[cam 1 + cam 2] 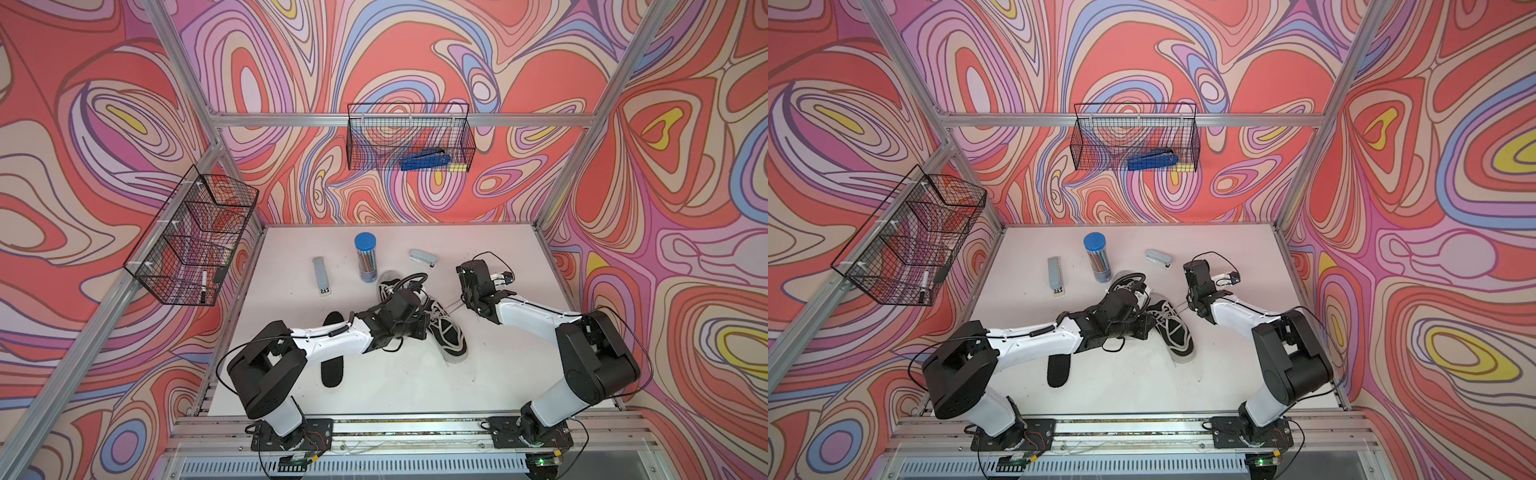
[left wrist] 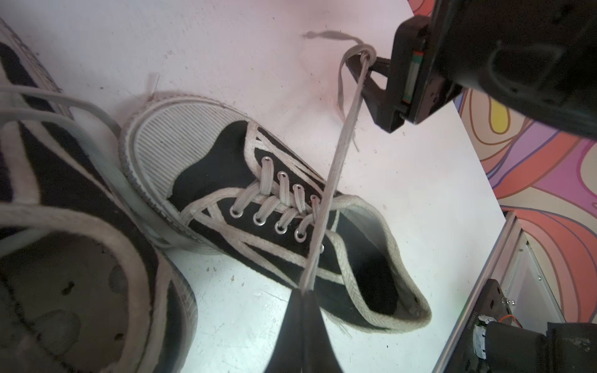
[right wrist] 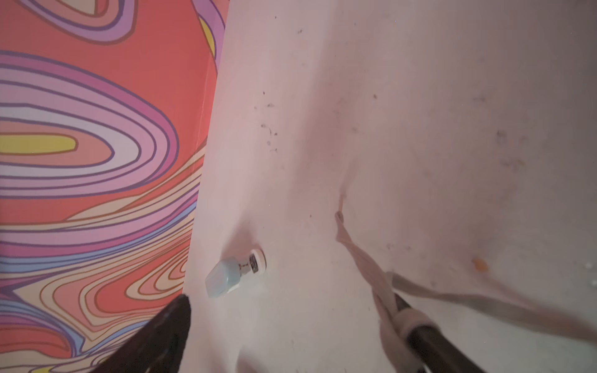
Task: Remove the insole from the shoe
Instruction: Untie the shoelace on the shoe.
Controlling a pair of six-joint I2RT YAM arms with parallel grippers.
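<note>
Two black sneakers with white laces lie mid-table. The nearer shoe (image 1: 451, 332) (image 2: 226, 168) has a dark opening. The other shoe (image 1: 388, 282) (image 2: 64, 258) shows a bare grey inner floor. A black insole (image 1: 332, 370) (image 1: 1059, 370) lies flat on the table, partly under my left arm. My left gripper (image 2: 303, 294) is shut on a white shoelace (image 2: 339, 155) above the nearer shoe. The lace runs taut to my right gripper (image 3: 290, 308) (image 1: 465, 301), which is open, with the lace (image 3: 365, 264) looped over one finger.
A blue-lidded tube of pencils (image 1: 365, 257) stands behind the shoes. A grey stapler (image 1: 423, 258) (image 3: 232, 274) and a grey bar-shaped item (image 1: 322, 274) lie on either side of it. Wire baskets hang on the left wall (image 1: 191, 237) and the back wall (image 1: 409, 137).
</note>
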